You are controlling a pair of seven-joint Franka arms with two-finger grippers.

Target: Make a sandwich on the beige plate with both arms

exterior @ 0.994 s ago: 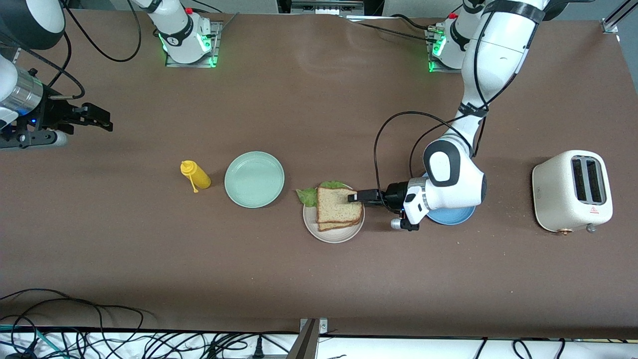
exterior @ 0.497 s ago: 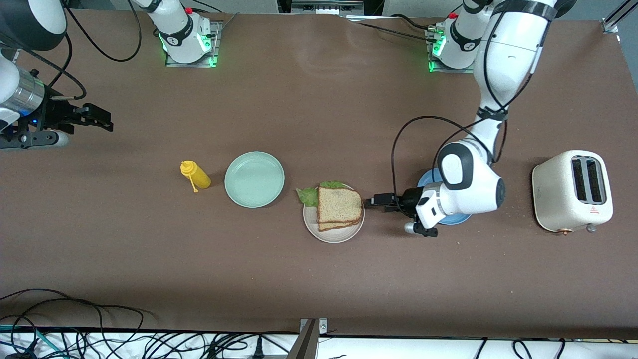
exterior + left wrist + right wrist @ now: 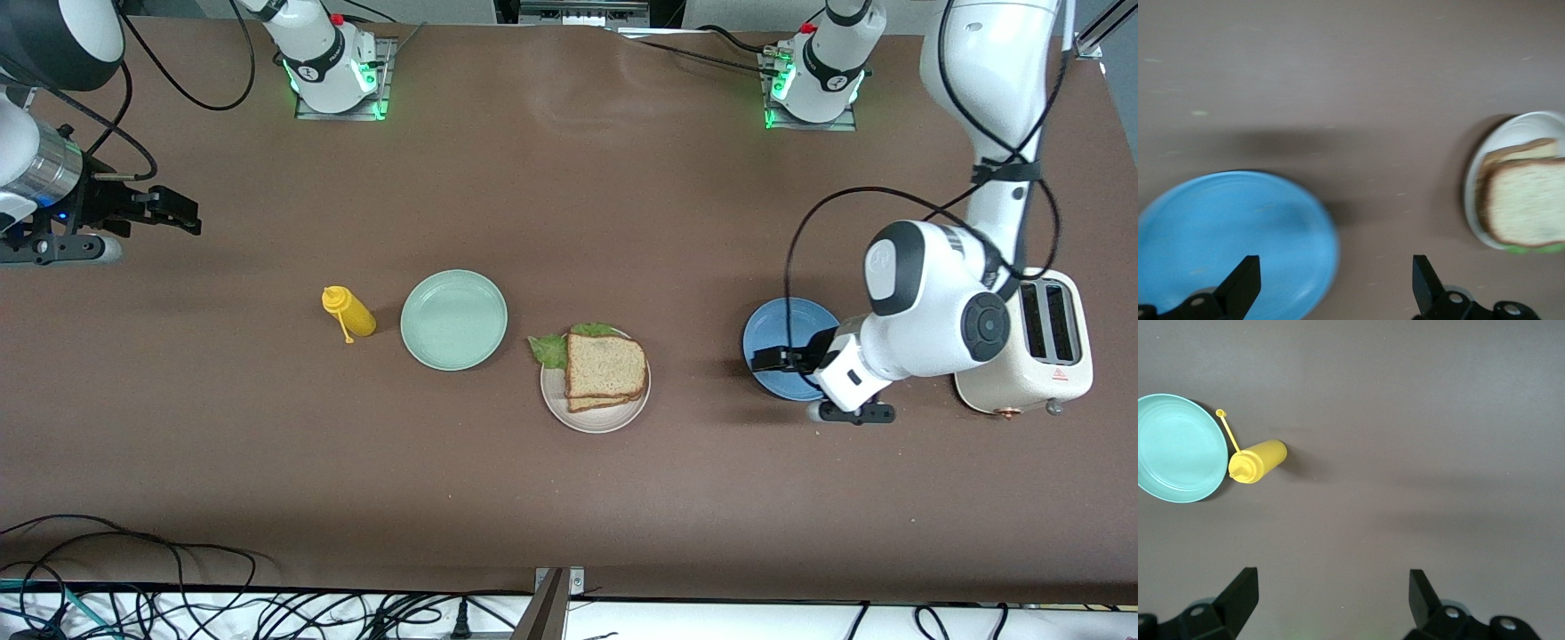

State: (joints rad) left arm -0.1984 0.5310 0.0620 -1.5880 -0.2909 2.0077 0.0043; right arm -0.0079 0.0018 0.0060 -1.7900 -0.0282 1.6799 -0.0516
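The sandwich lies stacked on the beige plate, near the table's middle: two bread slices with a green lettuce leaf poking out from under them. In the left wrist view the sandwich and the beige plate also show. My left gripper hangs open and empty over the blue plate, apart from the sandwich. My right gripper waits open over bare table at the right arm's end, holding nothing.
A mint-green plate and a yellow squeeze bottle stand beside the beige plate, toward the right arm's end. A cream toaster sits at the left arm's end, partly hidden by the left arm. Cables run along the table's near edge.
My left gripper has drawn back from the top bread slice to over the blue plate, open and empty. The sandwich stays on the beige plate. The right arm has not moved.
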